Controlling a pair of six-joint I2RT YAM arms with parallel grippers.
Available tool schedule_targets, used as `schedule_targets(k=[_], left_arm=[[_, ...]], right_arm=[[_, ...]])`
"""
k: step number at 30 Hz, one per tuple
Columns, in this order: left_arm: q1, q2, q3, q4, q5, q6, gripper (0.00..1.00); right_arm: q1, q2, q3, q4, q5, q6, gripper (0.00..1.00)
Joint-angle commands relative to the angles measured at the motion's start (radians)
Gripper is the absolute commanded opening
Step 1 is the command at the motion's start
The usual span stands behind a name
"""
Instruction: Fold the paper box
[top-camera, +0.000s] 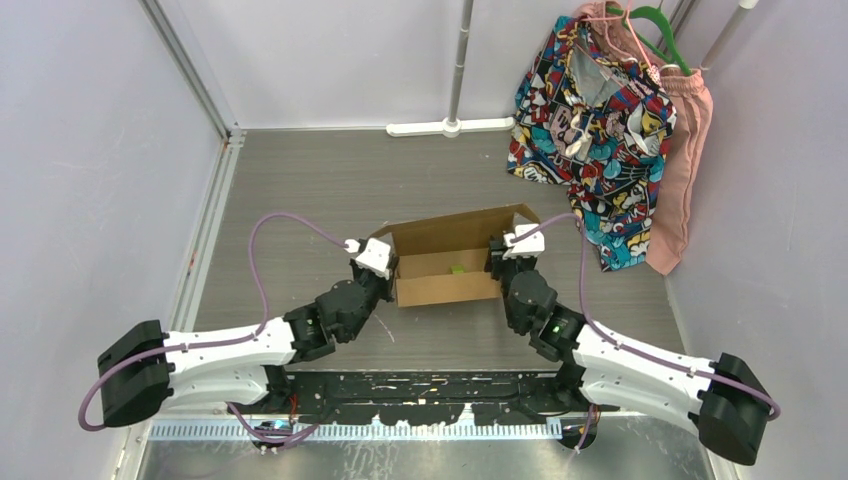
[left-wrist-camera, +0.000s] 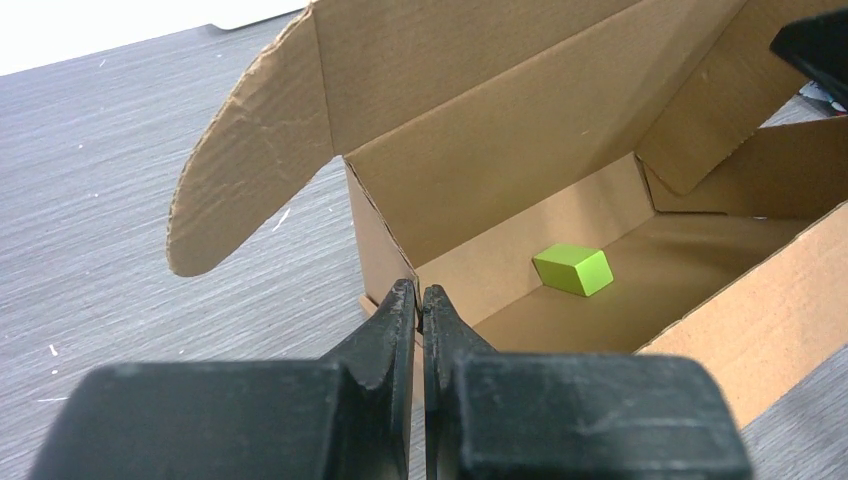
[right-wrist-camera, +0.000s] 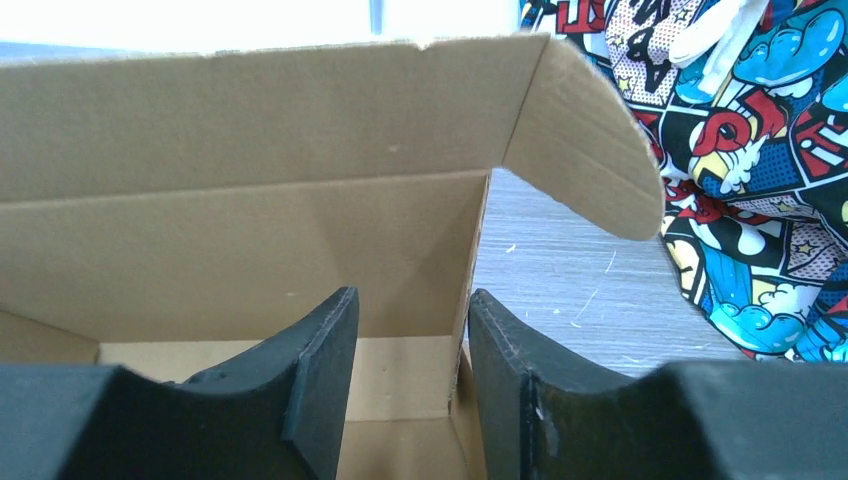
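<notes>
The paper box is brown cardboard and stands half formed at mid-table, its lid upright at the back with rounded ear flaps. A small green block lies inside, also in the left wrist view. My left gripper is at the box's left end; in its wrist view the gripper is shut on the thin left wall. My right gripper is at the right end. In its wrist view it is open and straddles the right wall, which sits close to the right finger.
A comic-print garment and a pink one hang at the back right, close to the box's right ear flap. A white pole base stands at the back wall. Purple walls enclose the grey table.
</notes>
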Motion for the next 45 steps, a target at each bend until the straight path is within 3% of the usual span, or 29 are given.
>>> schedule_targets(k=[1, 6, 12, 24, 32, 35, 45], left_arm=[[-0.011, 0.033, 0.033, -0.006, 0.026, 0.008, 0.01], [-0.012, 0.034, 0.039, -0.008, 0.020, 0.014, 0.01], [0.000, 0.049, 0.052, -0.022, 0.022, 0.013, 0.01], [0.047, 0.079, 0.081, -0.066, 0.059, -0.015, 0.01], [0.089, 0.105, 0.111, -0.097, 0.103, -0.033, 0.02], [0.112, 0.113, 0.126, -0.120, 0.139, -0.042, 0.02], [0.204, 0.159, 0.196, -0.210, 0.271, -0.066, 0.02]], right_arm=[[-0.043, -0.062, 0.072, -0.016, -0.091, 0.092, 0.51], [-0.102, -0.099, 0.102, -0.084, -0.157, 0.143, 0.52], [-0.142, -0.119, 0.160, -0.157, -0.212, 0.173, 0.70], [-0.172, -0.192, 0.214, -0.202, -0.301, 0.180, 0.74], [-0.181, -0.223, 0.274, -0.238, -0.314, 0.168, 0.88], [-0.194, -0.211, 0.303, -0.254, -0.311, 0.155, 0.93], [-0.358, -0.080, 0.454, -0.370, -0.441, 0.197, 0.96]])
